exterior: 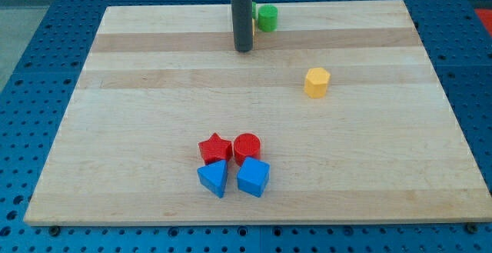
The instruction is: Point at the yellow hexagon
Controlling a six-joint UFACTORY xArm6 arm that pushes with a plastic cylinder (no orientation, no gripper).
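The yellow hexagon (pixel 316 81) sits on the wooden board (pixel 138 130), right of centre in the upper half. My tip (pixel 243 49) rests on the board near the view's top, at centre. It is well to the left of the yellow hexagon and a little above it, not touching it. A green block (pixel 267 18) stands just to the upper right of the rod. A sliver of another yellow block (pixel 254 27) shows behind the rod, mostly hidden.
A cluster lies at the lower centre: a red star (pixel 214 148), a red cylinder (pixel 247 147), a blue triangle-like block (pixel 214 178) and a blue cube-like block (pixel 253 178). A blue perforated table surrounds the board.
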